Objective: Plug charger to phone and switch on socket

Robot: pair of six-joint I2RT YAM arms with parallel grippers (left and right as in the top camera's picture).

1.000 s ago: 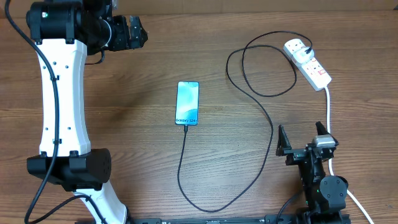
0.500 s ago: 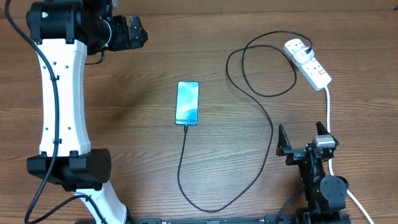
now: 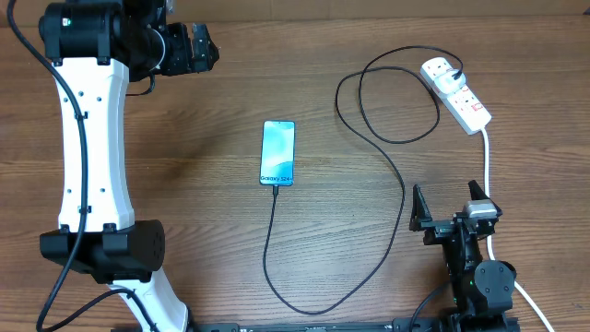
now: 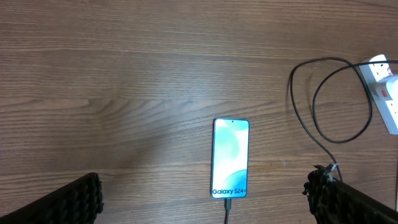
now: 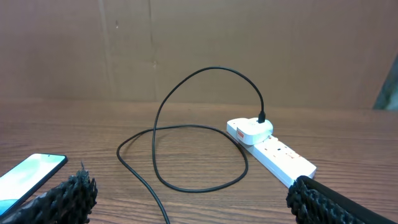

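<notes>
The phone (image 3: 278, 152) lies face up at the table's middle, screen lit, also in the left wrist view (image 4: 231, 158) and at the left edge of the right wrist view (image 5: 28, 173). The black charger cable (image 3: 403, 198) is plugged into the phone's near end (image 4: 227, 203) and loops back to its white plug in the socket strip (image 3: 457, 93) at the far right (image 5: 272, 151). My left gripper (image 3: 198, 48) is open and empty, high at the far left, well away from the phone. My right gripper (image 3: 449, 205) is open and empty near the front right edge.
The strip's thick white lead (image 3: 486, 161) runs toward the front right, passing beside my right gripper. A brown board wall (image 5: 199, 43) stands behind the table.
</notes>
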